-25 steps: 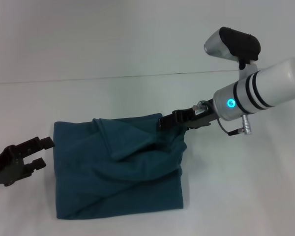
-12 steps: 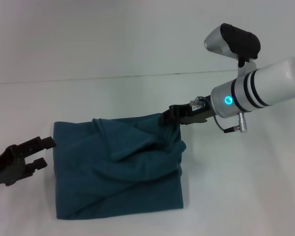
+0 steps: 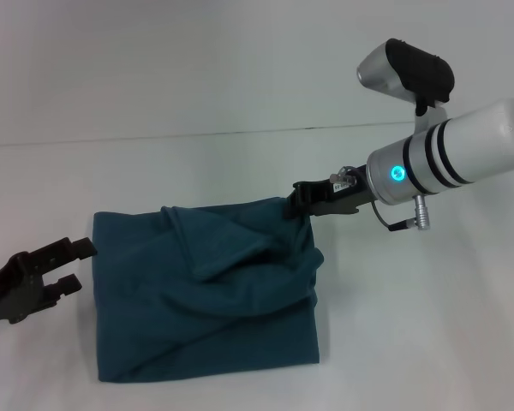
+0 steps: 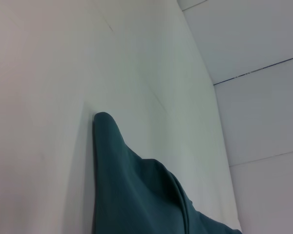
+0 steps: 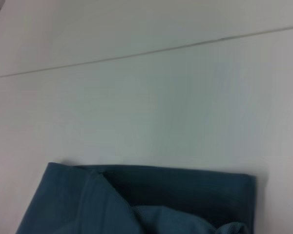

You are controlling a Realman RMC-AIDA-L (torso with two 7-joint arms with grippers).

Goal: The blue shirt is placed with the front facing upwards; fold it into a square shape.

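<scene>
The blue shirt [image 3: 207,301] lies folded into a rough, rumpled square on the white table, with a raised fold running across its upper half; no print or collar shows. My right gripper [image 3: 296,202] sits at the shirt's far right corner, its tip touching or just above the cloth edge. To the left of the shirt's near-left edge, my left gripper [image 3: 84,266] hovers open and holds nothing. A corner of the blue shirt [image 4: 129,187] shows in the left wrist view. The right wrist view looks down on the far edge of the blue shirt [image 5: 151,197].
The white table [image 3: 411,334] stretches around the shirt on all sides. Its far edge meets a pale wall [image 3: 197,60] behind.
My right gripper has gone from open to nearly closed at the cloth's far right corner. The shirt and the left arm have stayed still.
</scene>
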